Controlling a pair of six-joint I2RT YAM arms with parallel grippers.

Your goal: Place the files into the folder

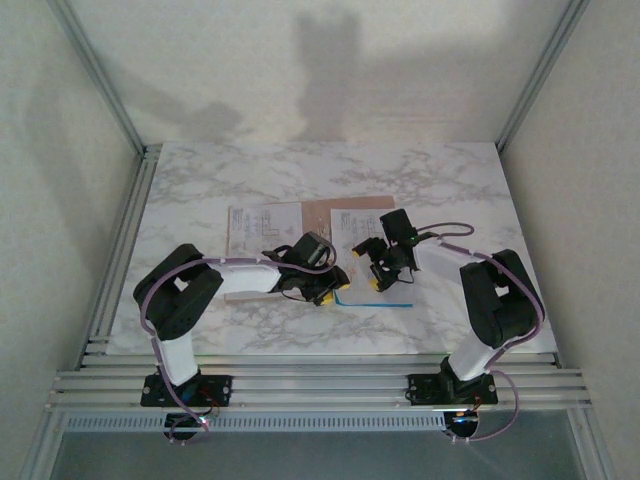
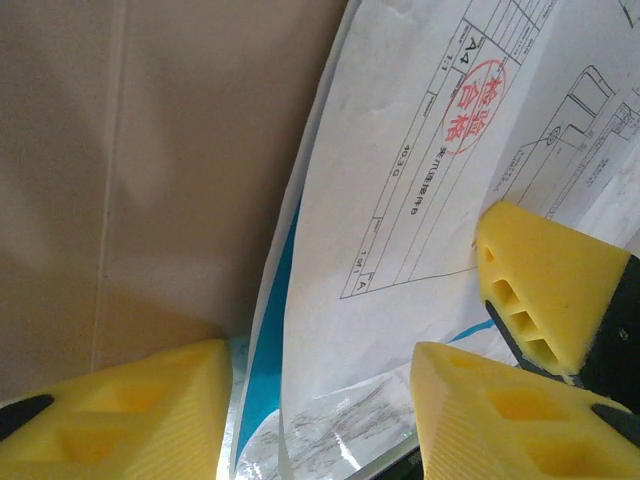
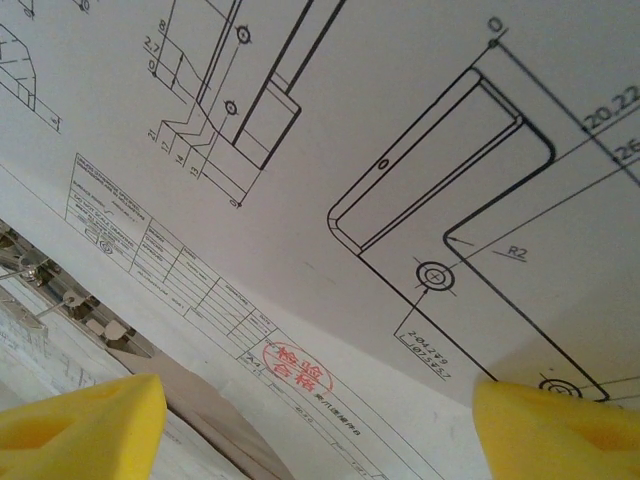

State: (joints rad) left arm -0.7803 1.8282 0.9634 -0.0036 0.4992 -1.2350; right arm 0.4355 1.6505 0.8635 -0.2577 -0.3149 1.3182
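- Top view: the files [image 1: 262, 228] lie on the surface [image 1: 480, 190] beneath and beyond your left jaws and right jaws, with the folder [image 1: 318, 210] between the sheets.
- Left wrist: your left jaws stand parted and released, with the files' edge between them.
- Right wrist: your right jaws gape wide, gripping nothing; a printed sheet lies just ahead.
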